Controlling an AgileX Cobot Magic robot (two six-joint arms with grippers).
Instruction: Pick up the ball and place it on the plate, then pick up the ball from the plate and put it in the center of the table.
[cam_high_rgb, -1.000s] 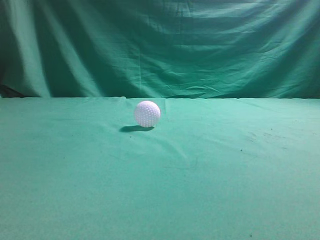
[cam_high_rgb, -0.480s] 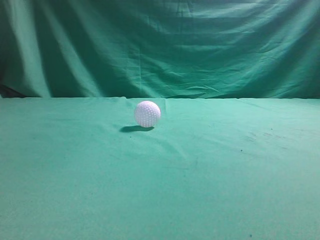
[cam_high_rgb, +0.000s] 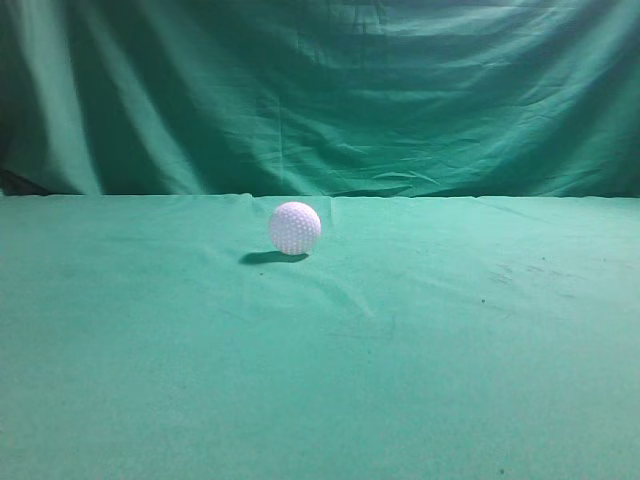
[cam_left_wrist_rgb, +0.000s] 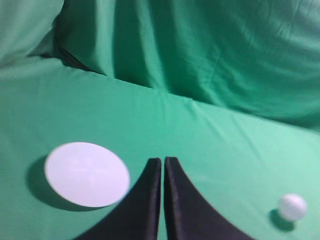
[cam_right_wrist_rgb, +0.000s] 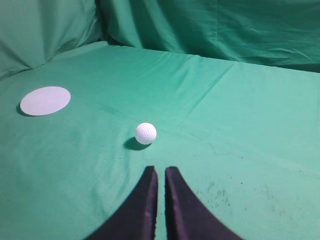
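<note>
The white dimpled ball (cam_high_rgb: 295, 228) rests on the green cloth table (cam_high_rgb: 420, 380), loose, with no gripper near it in the exterior view. It also shows in the right wrist view (cam_right_wrist_rgb: 146, 133), just ahead of my right gripper (cam_right_wrist_rgb: 161, 171), which is shut and empty. In the left wrist view the ball (cam_left_wrist_rgb: 292, 207) lies far right. My left gripper (cam_left_wrist_rgb: 163, 161) is shut and empty, next to the flat white plate (cam_left_wrist_rgb: 86, 173). The plate also shows in the right wrist view (cam_right_wrist_rgb: 45, 100) at far left. The plate is out of the exterior view.
A draped green backdrop curtain (cam_high_rgb: 320, 90) hangs behind the table's far edge. Dark specks mark the cloth right of the ball (cam_high_rgb: 520, 275).
</note>
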